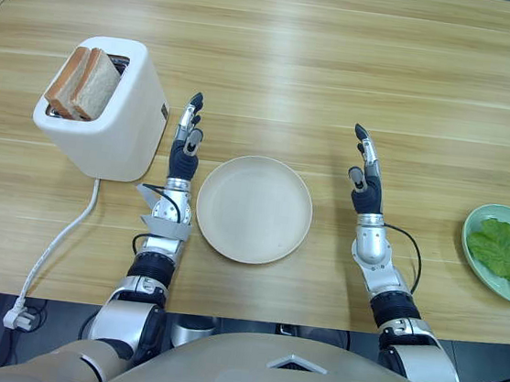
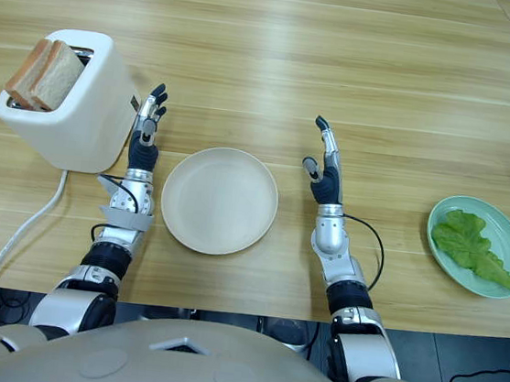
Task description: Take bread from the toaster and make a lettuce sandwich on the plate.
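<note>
1. We're at the very start: two bread slices stand side by side in the slot of the white toaster, at the table's left, and nothing has been lifted yet.
2. The left hand hovers just beside the toaster, between it and the beige plate. Its fingers are stretched out and slightly spread, holding nothing.
3. The right hand sits on the plate's other side, fingers likewise extended and apart, holding nothing.
4. The plate lies bare between the two hands, waiting for the sandwich.
5. Far right, a lettuce leaf rests on a small green dish, well apart from the right hand.
6. Next, we judge, the left hand must reach to the toaster and pinch one slice, pulling it straight up so it clears the slot.
7. A white power cord trails from the toaster toward the table's front edge.
8. As for writing: a small dark mark on the toaster's side is too small to read.
</note>
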{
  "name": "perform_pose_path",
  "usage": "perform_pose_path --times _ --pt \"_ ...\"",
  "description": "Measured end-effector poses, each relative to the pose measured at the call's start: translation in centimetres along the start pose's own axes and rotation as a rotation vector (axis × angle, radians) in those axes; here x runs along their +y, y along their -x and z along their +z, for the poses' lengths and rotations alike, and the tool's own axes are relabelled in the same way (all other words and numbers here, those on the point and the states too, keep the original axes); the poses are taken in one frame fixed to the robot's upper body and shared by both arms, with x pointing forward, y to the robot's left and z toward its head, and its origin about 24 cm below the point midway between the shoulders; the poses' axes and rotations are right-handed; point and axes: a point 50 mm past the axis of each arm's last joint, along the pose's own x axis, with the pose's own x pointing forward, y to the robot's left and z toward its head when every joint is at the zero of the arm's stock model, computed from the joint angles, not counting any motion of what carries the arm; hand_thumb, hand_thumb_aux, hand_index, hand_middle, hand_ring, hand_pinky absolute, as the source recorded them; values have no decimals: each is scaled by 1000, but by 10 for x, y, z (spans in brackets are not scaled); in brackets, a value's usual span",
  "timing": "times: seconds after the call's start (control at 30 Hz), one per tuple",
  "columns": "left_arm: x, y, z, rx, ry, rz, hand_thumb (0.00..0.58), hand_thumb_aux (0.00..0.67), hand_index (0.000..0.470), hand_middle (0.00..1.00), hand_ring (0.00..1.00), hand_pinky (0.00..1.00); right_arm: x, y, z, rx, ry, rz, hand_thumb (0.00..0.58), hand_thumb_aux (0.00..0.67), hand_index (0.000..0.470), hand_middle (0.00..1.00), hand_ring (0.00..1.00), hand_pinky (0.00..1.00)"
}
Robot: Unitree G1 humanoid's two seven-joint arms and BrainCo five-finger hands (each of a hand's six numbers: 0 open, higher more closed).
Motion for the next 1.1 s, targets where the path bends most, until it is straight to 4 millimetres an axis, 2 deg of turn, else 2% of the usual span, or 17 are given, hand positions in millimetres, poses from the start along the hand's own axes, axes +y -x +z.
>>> perform_pose_path --times 0.4,0.5,0.53,0.57,0.6,0.63,0.7,0.77,0.87,0.97,1.1 --pt "-1 0 1 -6 4 -18 0 0 0 0 0 0 0 0 1 -10 -5 -6 0 0 0 0 0 0" --pt "10 4 14 -120 -157 -20 0 0 0 0 0 0 0 0 1 -11 -6 -9 0 0 0 0 0 0" --pt "21 5 28 -207 -255 0 0 0 0 0 0 0 0 0 1 -11 -1 -8 0 0 0 0 0 0" --pt "40 6 50 -321 -415 48 0 0 0 0 0 0 1 -1 1 -14 2 -3 0 0 0 0 0 0" --pt "47 7 57 -356 -465 66 0 0 0 0 0 0 1 -1 1 -15 2 -3 0 0 0 0 0 0" --pt "66 10 72 -405 -583 121 0 0 0 0 0 0 1 -2 1 -17 3 2 0 0 0 0 0 0" --pt "109 20 95 -428 -836 217 0 0 0 0 0 0 3 -4 3 -29 7 14 0 0 0 0 0 0" --pt "146 26 103 -367 -1007 291 0 0 0 0 0 0 5 -4 3 -32 10 25 0 0 0 0 0 0" --pt "185 30 103 -251 -1172 357 0 0 0 0 0 0 7 -3 4 -35 9 33 0 0 0 0 0 0" --pt "214 34 88 -98 -1258 355 0 0 0 0 0 0 9 -4 5 -38 8 39 0 0 0 0 0 0" --pt "237 34 69 48 -1293 361 0 0 0 0 0 0 9 -4 3 -31 13 39 0 0 0 0 0 0"
